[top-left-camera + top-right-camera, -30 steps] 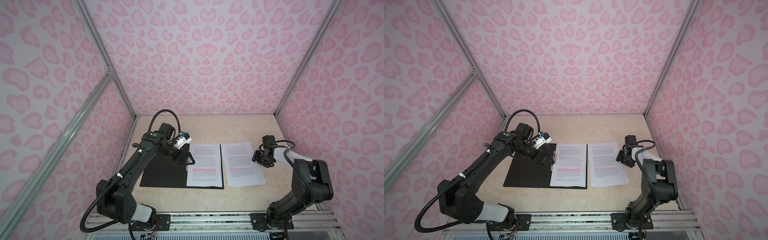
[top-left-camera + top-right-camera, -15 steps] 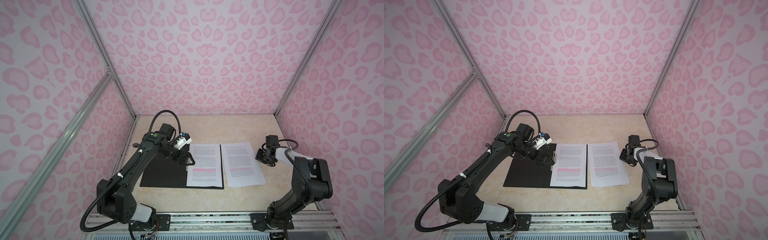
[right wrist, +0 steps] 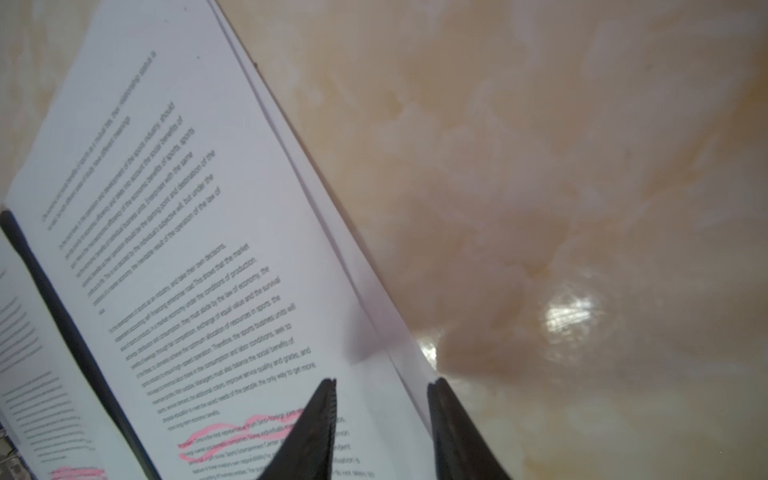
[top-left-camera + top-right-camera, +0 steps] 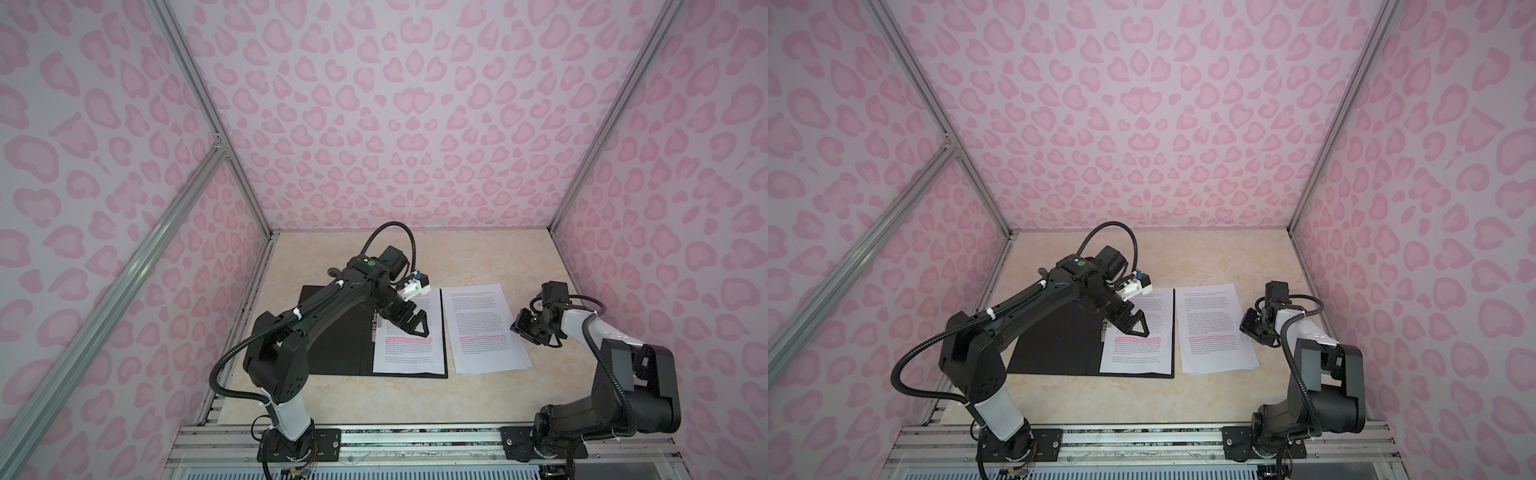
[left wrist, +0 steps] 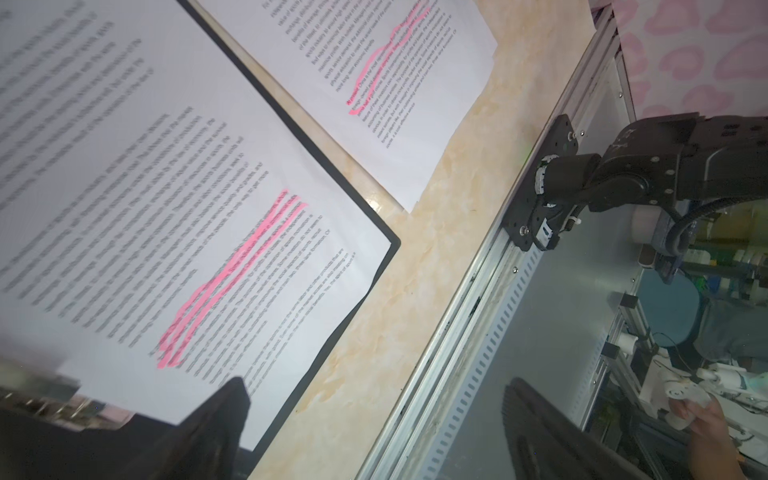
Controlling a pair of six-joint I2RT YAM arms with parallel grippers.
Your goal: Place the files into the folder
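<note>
**Q:** Where did the white printed paper sheets with pink-highlighted lines lie?

**A:** One sheet (image 4: 409,353) lay in the open, black-lined thin folder (image 4: 332,332), beneath the left gripper (image 4: 417,328), whose jaws stood wide apart and empty. The loose stack (image 4: 482,324) rested on the beige marbled surface (image 4: 478,257), with its free edge between the parted fingers of the right gripper (image 3: 381,384).

**Q:** Why straddle that edge?

**A:** Probably to pinch it and carry the stack toward the folder. Nothing was gripped yet.

1. We saw the folder (image 4: 332,345) black inside.
2. We noted the files (image 4: 486,328) white, with black text and pink highlighting.
3. We found the table (image 4: 478,257) cream-marbled, the walls (image 4: 415,124) pale with pink blotches.
</note>
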